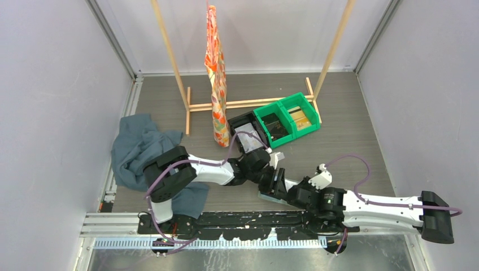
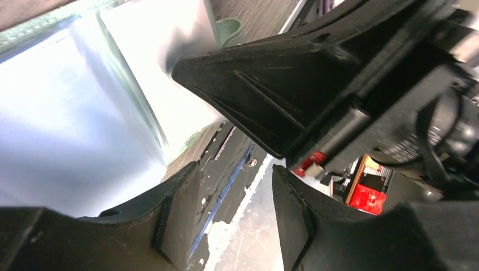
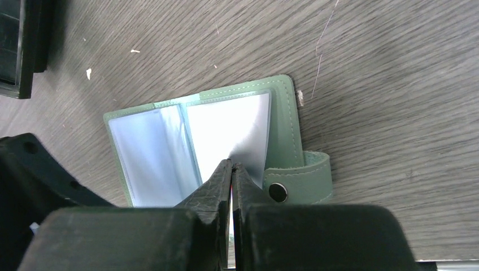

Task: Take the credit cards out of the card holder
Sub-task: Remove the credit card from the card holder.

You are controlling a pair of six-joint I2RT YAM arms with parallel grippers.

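Right wrist: right tool (image 3: 232,166) clenches a pale leaf (image 3: 237,127) of the sage-green bifold card holder (image 3: 164,149) directly below; left tool (image 2: 234,197) released.

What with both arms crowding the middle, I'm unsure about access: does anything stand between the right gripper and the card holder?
Nothing visible does. The right gripper is at the open card holder, jaws closed on a thin pale leaf at one inner panel's edge. The left gripper sits open beside the other panel.
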